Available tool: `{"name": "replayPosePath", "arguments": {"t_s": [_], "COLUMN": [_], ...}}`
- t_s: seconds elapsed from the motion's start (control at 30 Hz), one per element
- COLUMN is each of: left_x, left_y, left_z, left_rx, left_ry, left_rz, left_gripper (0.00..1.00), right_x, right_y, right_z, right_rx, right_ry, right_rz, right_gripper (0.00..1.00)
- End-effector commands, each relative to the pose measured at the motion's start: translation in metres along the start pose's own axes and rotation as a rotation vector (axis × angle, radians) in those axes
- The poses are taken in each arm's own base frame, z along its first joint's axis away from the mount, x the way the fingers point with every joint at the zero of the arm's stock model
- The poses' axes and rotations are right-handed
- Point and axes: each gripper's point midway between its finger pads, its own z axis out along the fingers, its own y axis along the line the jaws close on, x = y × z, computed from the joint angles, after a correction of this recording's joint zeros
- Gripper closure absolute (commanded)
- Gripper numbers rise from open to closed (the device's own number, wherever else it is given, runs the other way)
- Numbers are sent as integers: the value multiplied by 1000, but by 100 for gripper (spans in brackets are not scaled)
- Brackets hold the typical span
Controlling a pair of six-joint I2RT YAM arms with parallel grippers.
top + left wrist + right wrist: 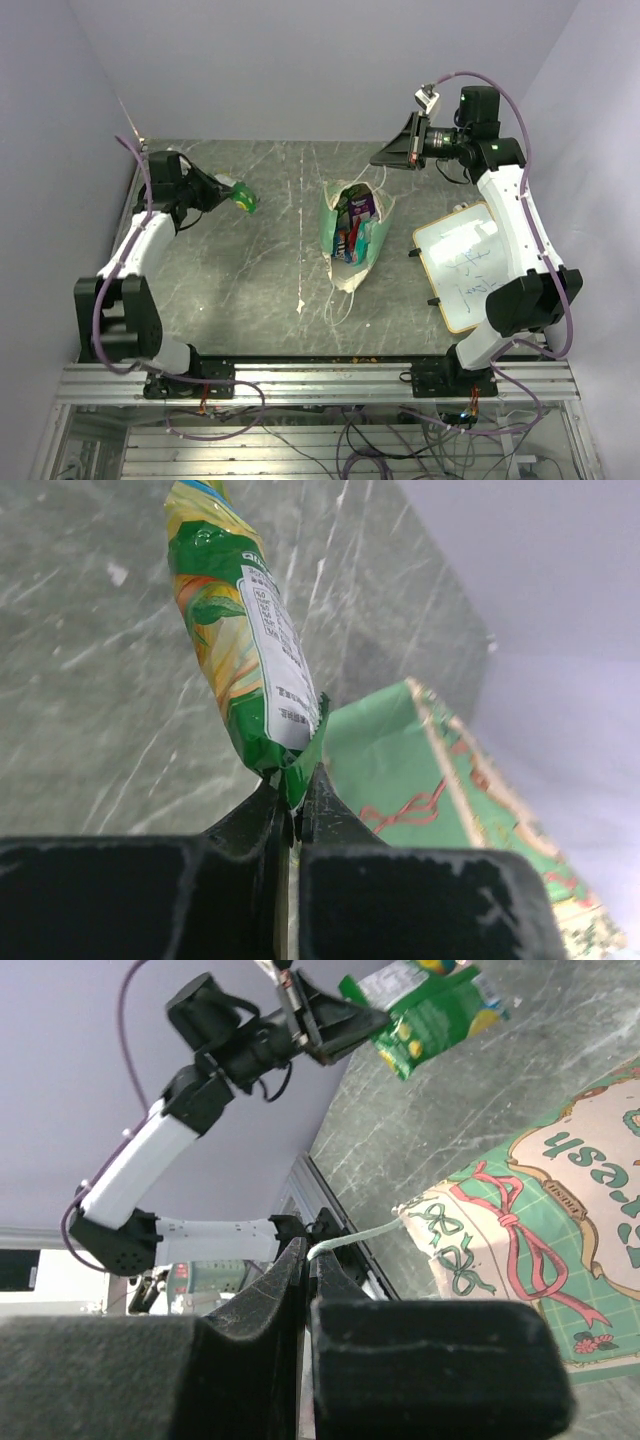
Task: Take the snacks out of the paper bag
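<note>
Snack packet (245,645) juts lengthwise from the left gripper (292,805), clamped on its end seam, well left of the paper bag (352,275), whose handle (355,1237) the right gripper (306,1260) pinches.

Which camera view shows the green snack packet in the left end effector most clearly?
Left wrist: the green packet is seen up close, with its label visible. Top external shows it only small; right wrist shows its front from afar.

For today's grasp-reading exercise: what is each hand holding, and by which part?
The left hand pinches the green snack packet by its crimped end seam. The right hand pinches the paper bag by its string handle.
</note>
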Motion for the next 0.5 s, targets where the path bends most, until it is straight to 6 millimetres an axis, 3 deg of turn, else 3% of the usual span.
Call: {"name": "replayPosePath", "arguments": {"t_s": [0.0,0.07,0.17,0.33,0.43,0.47], "left_x": [-53,-67,-72,-45,-21,-14], "left_y": [-59,-55,-22,50,99,111], "left_z": [3,7,27,51,48,45], "left_rx": [429,490,448,282,140,105], "left_ry": [-80,-99,-93,-27,16,22], "left_rz": [-53,-84,-156,-233,-291,-292], "left_gripper": [93,93,93,92,70,56], "right_x": [-6,-8,-11,-15,-14,-14], "right_y": [10,11,11,12,12,12], "right_z": [-4,-4,-2,-1,0,-1], "right_rx": [-22,-21,-32,-40,-43,-46], "right_ry": [-20,-16,-15,-14,-11,-11], "right_rz": [-9,-13,-11,-16,-16,-19], "right_gripper": [100,100,100,100,100,100]}}
